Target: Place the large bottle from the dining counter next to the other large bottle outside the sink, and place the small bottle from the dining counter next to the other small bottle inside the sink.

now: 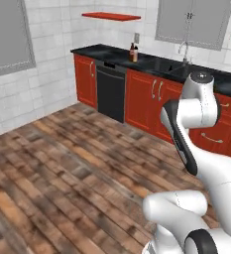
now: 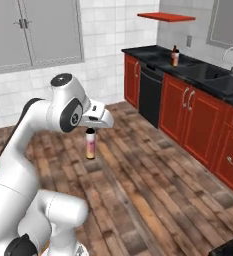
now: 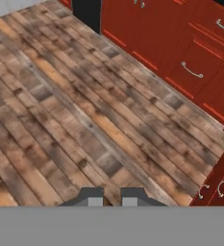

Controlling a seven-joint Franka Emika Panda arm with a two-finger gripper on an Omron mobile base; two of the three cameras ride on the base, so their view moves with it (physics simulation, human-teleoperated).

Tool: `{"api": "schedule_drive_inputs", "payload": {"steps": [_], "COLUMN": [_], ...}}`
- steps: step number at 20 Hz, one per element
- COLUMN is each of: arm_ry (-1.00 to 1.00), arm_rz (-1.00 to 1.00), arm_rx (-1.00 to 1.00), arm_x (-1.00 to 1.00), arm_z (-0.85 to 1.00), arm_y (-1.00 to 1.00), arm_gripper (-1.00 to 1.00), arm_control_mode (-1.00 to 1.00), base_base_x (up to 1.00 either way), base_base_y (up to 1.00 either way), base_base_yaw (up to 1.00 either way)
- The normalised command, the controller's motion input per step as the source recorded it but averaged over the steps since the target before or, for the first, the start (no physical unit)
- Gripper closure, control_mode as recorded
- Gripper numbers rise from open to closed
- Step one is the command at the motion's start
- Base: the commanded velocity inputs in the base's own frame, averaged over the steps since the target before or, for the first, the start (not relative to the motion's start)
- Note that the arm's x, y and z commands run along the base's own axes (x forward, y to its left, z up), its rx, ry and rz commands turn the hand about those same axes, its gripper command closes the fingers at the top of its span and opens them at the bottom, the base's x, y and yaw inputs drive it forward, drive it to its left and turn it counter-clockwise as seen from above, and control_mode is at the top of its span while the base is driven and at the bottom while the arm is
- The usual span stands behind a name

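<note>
In the right base view my gripper [image 2: 90, 130] hangs over the wood floor, shut on the dark cap of an upright bottle [image 2: 90, 147] with a pink-orange body. I cannot tell whether it is the large or the small one. In the hand view the two fingertips [image 3: 92, 196] stand close together above the floor planks. Another bottle [image 1: 133, 52] [image 2: 175, 56], brown with a dark top, stands on the black counter [image 1: 107, 52] left of the sink [image 1: 179, 68] [image 2: 230, 82]. The inside of the sink is visible from here.
Red base cabinets [image 1: 149, 99] [image 2: 188, 117] and a black dishwasher [image 1: 110, 92] [image 2: 150, 97] line the far wall under the counter. A faucet [image 1: 184, 49] rises behind the sink. A red shelf [image 1: 111, 16] hangs above. Wood floor [image 1: 62, 168] spreads between me and the cabinets.
</note>
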Motion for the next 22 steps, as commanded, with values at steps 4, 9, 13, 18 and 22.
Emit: {"api": "schedule_drive_inputs", "payload": {"steps": [4, 9, 13, 18, 22], "arm_ry": [0.00, 0.00, 0.00, 0.00, 0.00], "arm_rz": [0.00, 0.00, 0.00, 0.00, 0.00], "arm_rx": [0.00, 0.00, 0.00, 0.00, 0.00], "arm_x": [0.00, 0.00, 0.00, 0.00, 0.00], "arm_z": [0.00, 0.00, 0.00, 0.00, 0.00], "arm_y": [0.00, 0.00, 0.00, 0.00, 0.00], "arm_gripper": [1.00, 1.00, 1.00, 1.00, 1.00], "arm_control_mode": [1.00, 1.00, 1.00, 1.00, 1.00], "base_base_x": [0.03, 0.02, 0.28, 0.46, 0.62], "base_base_y": [0.11, 0.12, 0.41, 0.55, 0.59], "base_base_yaw": [-0.49, -0.49, -0.38, -0.29, -0.21]}}
